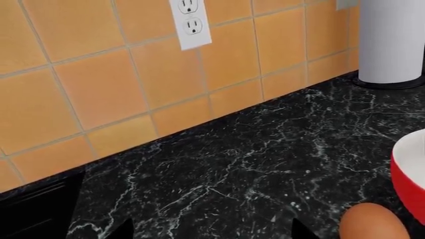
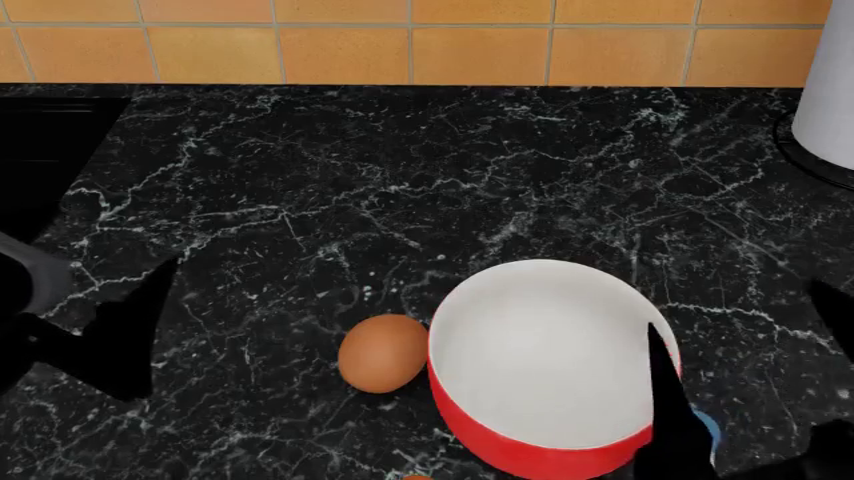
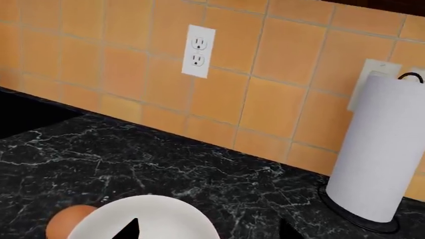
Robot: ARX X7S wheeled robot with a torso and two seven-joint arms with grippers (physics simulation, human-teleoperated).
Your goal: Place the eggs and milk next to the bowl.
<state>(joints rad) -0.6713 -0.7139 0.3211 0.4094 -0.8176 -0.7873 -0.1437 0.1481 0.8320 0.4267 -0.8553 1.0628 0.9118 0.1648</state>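
The red bowl with a white inside stands on the black marble counter. One brown egg lies against its left side. A sliver of orange at the head view's bottom edge may be a second egg. A bit of the milk's light-blue cap peeks out beside the bowl, behind my right gripper's finger. My left gripper is open over bare counter, with the egg and the bowl off to one side. My right gripper is open above the bowl's rim, with the egg beyond it.
A tall white paper-towel roll on a black base stands at the back right against the orange tiled wall. A white outlet is on the wall. A black recess lies at the counter's far left.
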